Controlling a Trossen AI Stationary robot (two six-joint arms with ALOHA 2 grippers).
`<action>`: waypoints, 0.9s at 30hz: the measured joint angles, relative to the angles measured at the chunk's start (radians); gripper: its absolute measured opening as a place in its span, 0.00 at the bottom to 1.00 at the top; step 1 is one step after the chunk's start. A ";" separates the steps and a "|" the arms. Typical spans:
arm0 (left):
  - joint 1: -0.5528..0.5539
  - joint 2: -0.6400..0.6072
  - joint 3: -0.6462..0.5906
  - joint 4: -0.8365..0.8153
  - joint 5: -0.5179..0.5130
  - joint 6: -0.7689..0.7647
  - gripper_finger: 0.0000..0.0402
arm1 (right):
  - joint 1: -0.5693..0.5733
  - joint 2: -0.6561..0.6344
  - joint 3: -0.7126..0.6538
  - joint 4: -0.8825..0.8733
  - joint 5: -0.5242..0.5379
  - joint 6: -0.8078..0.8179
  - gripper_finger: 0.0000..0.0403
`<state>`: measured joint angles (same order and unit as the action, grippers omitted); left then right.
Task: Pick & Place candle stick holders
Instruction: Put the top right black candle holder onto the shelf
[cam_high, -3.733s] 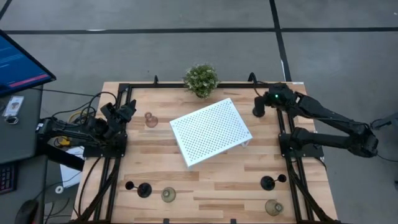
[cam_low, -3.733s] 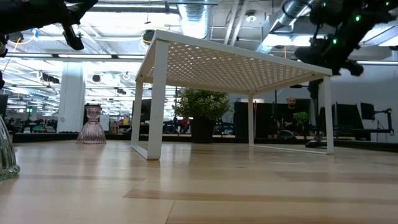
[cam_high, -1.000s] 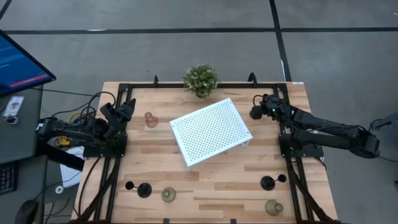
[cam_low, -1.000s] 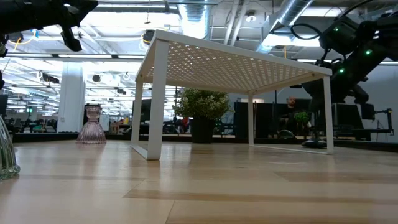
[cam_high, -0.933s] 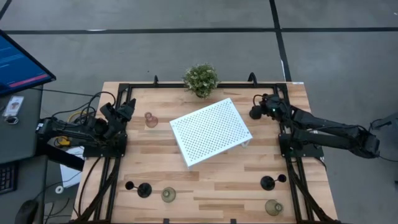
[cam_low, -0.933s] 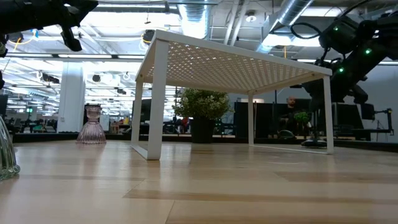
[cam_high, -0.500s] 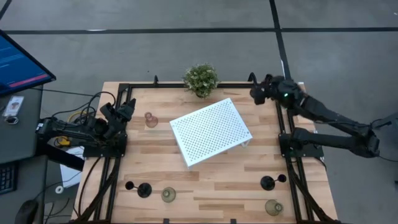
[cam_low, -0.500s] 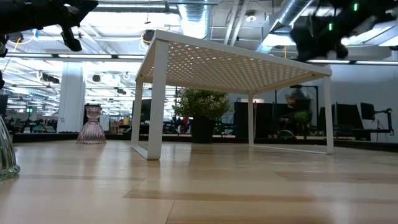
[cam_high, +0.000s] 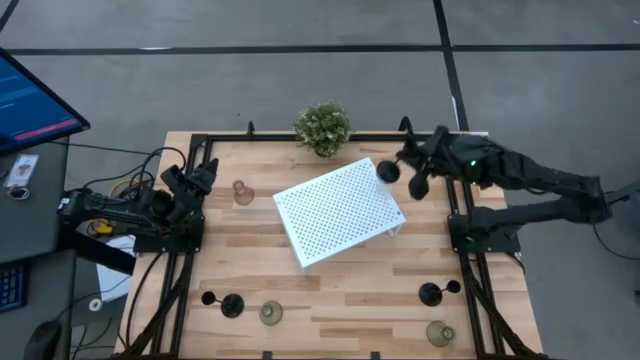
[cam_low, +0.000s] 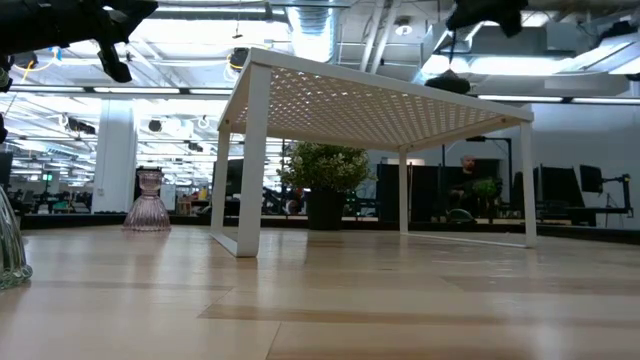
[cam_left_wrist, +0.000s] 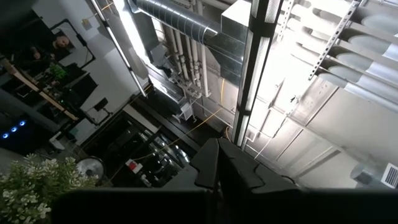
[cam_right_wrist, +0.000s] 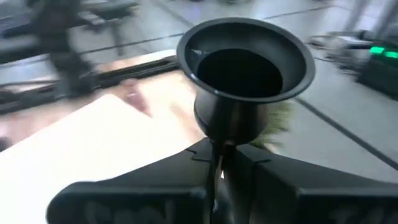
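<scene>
My right gripper (cam_high: 404, 172) is shut on a black candle stick holder (cam_right_wrist: 244, 68), high over the far right corner of the white perforated tray (cam_high: 340, 210). The held holder also shows in the low view (cam_low: 449, 84), above the tray top. My left gripper (cam_high: 200, 178) waits shut and empty at the table's left edge, near the pink holder (cam_high: 242, 192), which stands on its base. Two black holders (cam_high: 232, 305) (cam_high: 430, 294) and two olive ones (cam_high: 271, 314) (cam_high: 440, 333) stand along the near edge. My right gripper pinches the black holder's thin stem (cam_right_wrist: 217, 144) between its two fingers, just under the flared cup (cam_right_wrist: 245, 59). The holder is lifted clear of the table and the tray. The fingers hide the lower part of the stem in the wrist view.
A potted plant (cam_high: 323, 128) stands at the far edge, just behind the tray. The tray stands on four legs with open room beneath it (cam_low: 330, 240). Black frame rails (cam_high: 180, 290) run along the table's left and right sides. A monitor (cam_high: 30, 100) is beyond the left edge.
My right gripper, which was low at the table's far right around the standing black holder, has risen with it and then swung toward the tray. The holder is now lifted clear above the tray's far right corner.
</scene>
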<state>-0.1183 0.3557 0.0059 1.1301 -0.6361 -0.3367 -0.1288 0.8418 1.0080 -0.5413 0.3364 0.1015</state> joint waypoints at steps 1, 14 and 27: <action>0.000 0.000 0.000 0.000 0.000 0.000 0.02 | 0.029 0.014 0.000 0.022 0.000 0.000 0.02; 0.000 0.000 0.000 0.000 0.000 -0.010 0.02 | 0.338 0.146 0.001 0.042 0.058 0.101 0.02; 0.000 0.000 0.000 0.000 0.000 -0.006 0.02 | 0.487 0.178 0.095 -0.150 0.402 0.234 0.02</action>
<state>-0.1184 0.3557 0.0059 1.1305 -0.6357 -0.3424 0.3584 1.0197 1.1027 -0.6911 0.7381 0.3352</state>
